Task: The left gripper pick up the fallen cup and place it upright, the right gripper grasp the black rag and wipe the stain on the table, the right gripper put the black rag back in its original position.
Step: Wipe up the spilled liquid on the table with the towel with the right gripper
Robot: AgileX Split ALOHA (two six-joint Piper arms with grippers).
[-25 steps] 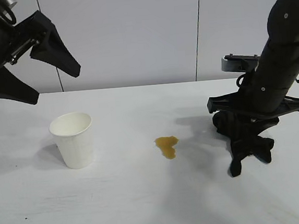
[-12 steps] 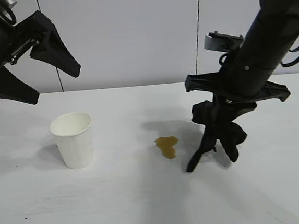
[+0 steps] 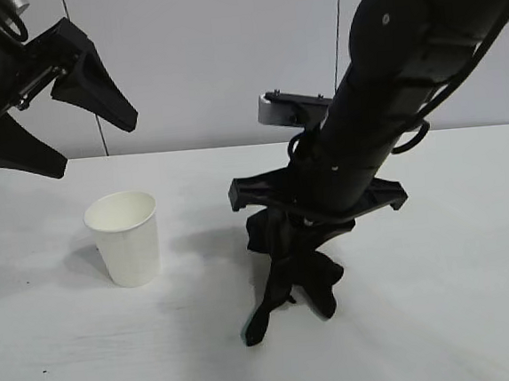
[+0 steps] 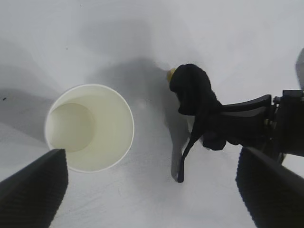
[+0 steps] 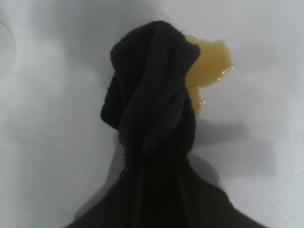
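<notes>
The white cup [image 3: 125, 237] stands upright on the table [image 3: 74, 367] at the left; it also shows in the left wrist view [image 4: 90, 127]. My left gripper [image 3: 93, 147] hangs open and empty above and behind it, jaws wide apart [image 4: 152, 199]. My right gripper [image 3: 290, 285] is at the table's middle, shut on the black rag [image 3: 281, 237], which hangs down to the table. In the right wrist view the rag [image 5: 152, 95] covers one edge of the yellowish-brown stain [image 5: 211, 59]. In the exterior view the stain is hidden behind the rag. A sliver of it shows in the left wrist view [image 4: 170, 73].
A pale wall with vertical seams [image 3: 340, 49] stands behind the table. The right arm [image 3: 389, 98] leans across the middle from the right.
My right arm has swung left with the rag, from the right of the stain to over it, so the stain is now hidden in the exterior view. Left arm and cup have not moved.
</notes>
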